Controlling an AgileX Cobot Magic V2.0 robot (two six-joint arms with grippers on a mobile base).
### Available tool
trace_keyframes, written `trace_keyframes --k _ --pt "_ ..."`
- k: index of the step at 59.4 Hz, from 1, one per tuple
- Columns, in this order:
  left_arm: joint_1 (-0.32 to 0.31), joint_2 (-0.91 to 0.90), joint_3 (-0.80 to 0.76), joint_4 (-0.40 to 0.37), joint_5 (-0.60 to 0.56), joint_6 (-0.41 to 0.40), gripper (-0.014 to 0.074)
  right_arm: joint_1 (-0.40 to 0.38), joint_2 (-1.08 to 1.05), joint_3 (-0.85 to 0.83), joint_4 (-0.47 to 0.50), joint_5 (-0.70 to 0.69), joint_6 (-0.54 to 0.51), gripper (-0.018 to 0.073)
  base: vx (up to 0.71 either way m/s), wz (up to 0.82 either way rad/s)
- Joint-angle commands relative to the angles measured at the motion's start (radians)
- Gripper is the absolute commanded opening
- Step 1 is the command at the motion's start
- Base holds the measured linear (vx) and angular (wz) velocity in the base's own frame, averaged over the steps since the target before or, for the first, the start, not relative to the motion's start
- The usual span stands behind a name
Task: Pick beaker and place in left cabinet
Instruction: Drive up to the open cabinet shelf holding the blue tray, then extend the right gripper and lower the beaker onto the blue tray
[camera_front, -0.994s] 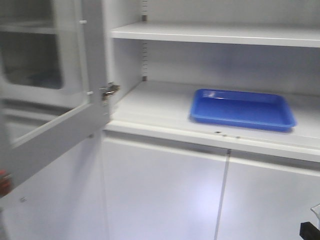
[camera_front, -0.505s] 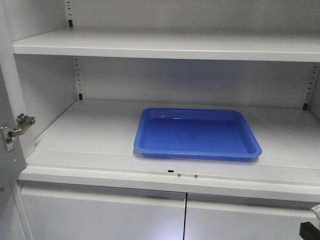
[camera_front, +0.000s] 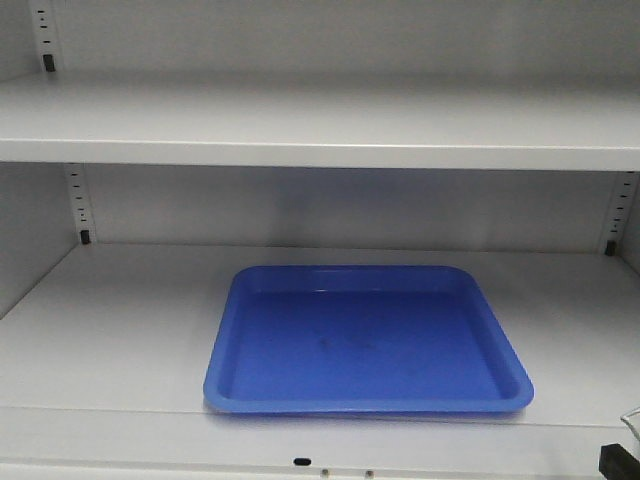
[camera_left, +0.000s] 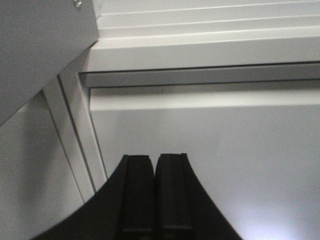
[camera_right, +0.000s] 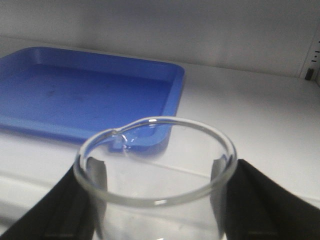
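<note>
The clear glass beaker (camera_right: 155, 202), pouring lip toward the blue tray, stands upright between the black fingers (camera_right: 255, 200) of my right gripper (camera_right: 157, 185), which is shut on it. It hangs just in front of the lower shelf (camera_right: 250, 110) of the pale grey left cabinet (camera_front: 120, 330), right of the tray. In the front view only a black bit of the right gripper (camera_front: 618, 462) and a sliver of the beaker's rim (camera_front: 631, 414) show at the bottom right corner. My left gripper (camera_left: 155, 161) is shut on nothing, low before the cabinet's lower door.
A blue plastic tray (camera_front: 365, 340) lies in the middle of the lower shelf, near its front edge. An upper shelf (camera_front: 320, 135) runs overhead. Slotted support strips (camera_front: 76, 205) stand at the back corners. The shelf's front lip (camera_left: 200, 50) is above the left gripper.
The view has swung toward and closer to the cabinet: the open door at the left has left the picture, and the tray is now centred and larger. The beaker stays in the right gripper.
</note>
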Motion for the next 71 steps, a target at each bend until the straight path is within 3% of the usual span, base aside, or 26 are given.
trace_keyframes --k 1,56,71 --pt "-0.005 -0.010 -0.015 0.003 -0.075 -0.004 0.0004 -0.004 0.001 -0.028 -0.026 -0.023 -0.004 -0.0003 0.27 -0.13" --pt "-0.005 -0.010 -0.015 0.003 -0.075 -0.004 0.0004 -0.004 0.001 -0.027 -0.026 -0.031 -0.004 -0.0003 0.07 -0.03" --pt "-0.005 -0.010 -0.015 0.003 -0.075 -0.004 0.0004 -0.004 0.086 -0.046 -0.061 -0.231 -0.004 -0.0003 0.00 0.00"
